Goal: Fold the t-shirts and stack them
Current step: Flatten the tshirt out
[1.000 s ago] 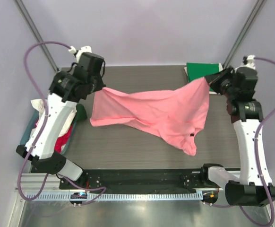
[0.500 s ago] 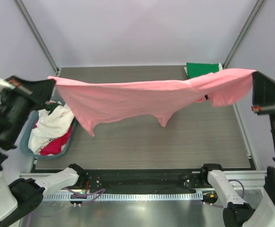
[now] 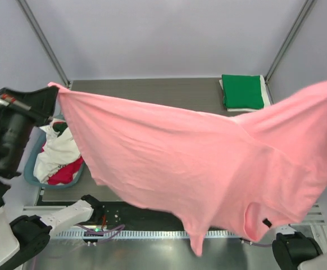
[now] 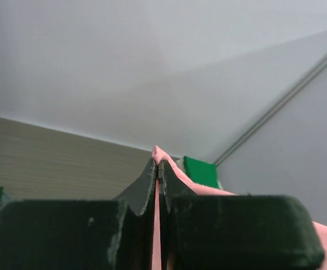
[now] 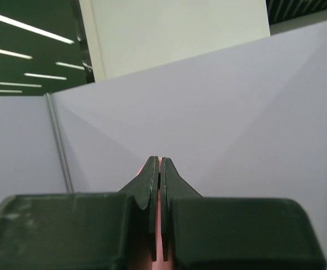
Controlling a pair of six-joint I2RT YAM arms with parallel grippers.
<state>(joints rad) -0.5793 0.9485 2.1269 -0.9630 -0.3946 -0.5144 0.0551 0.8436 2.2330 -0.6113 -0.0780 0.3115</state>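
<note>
The salmon-pink t-shirt (image 3: 208,163) hangs spread wide in the air, close to the top camera, its dark neck label (image 3: 266,223) low at the right. My left gripper (image 3: 52,90) is shut on its left corner, high at the left; in the left wrist view (image 4: 158,169) pink cloth shows between the closed jaws. My right gripper is off the right edge of the top view; in the right wrist view (image 5: 159,166) it is shut on pink cloth, facing the wall. A folded green t-shirt (image 3: 242,91) lies at the table's far right.
A teal tub (image 3: 33,169) at the left table edge holds white (image 3: 59,154) and red (image 3: 63,175) shirts. The grey table (image 3: 152,93) shows behind the raised shirt. The folded green shirt rests on something white.
Both arms have lifted the pink shirt from the table and swung it up toward the camera, spreading it wide. The right gripper has left the top view.
</note>
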